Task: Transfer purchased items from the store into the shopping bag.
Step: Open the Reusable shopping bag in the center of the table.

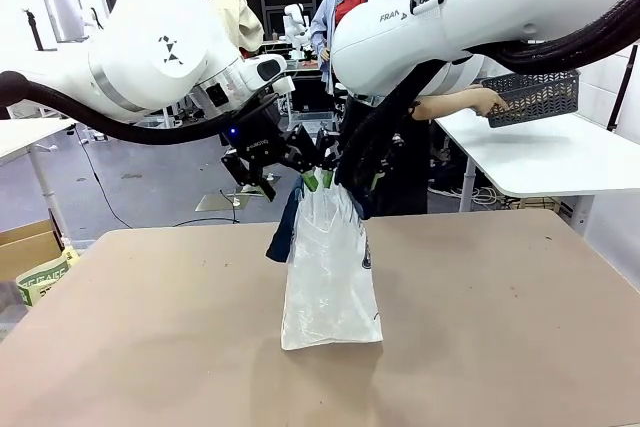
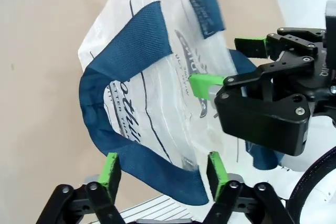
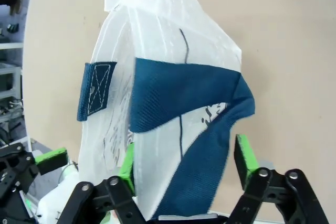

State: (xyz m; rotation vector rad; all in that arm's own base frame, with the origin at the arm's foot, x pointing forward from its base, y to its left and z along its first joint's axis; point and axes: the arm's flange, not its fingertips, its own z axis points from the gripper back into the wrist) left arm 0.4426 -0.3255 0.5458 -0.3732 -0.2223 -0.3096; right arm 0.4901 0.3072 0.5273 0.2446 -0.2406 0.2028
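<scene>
Shopping bag [image 1: 330,282] looks light, floppy, slick; best grabbed by navy straps [image 2: 131,61] at 12 o'clock. L gripper [image 2: 163,170], R gripper [image 3: 185,162]: fingers apart, straddling straps.

Shopping bag [image 1: 330,277]: translucent milky-clear plastic, creases showing white; strap handles [image 2: 126,66] deep navy, coarse woven texture; strap end [image 3: 97,90] stitched in pale thread, a boxed cross; script lettering [image 2: 128,114] navy on the clear wall; a thin dark line runs down one side of the bag; left gripper [image 2: 163,171] black, its pads [image 2: 111,170] bright green; right gripper [image 3: 186,163] the same black and green; left arm [image 1: 150,37] and right arm [image 1: 480,7] glossy white; cables [image 1: 60,107] black; table [image 1: 150,327] flat tan-brown, unpatterned; store [image 1: 535,97] dark grey, diamond-lattice walls.
</scene>
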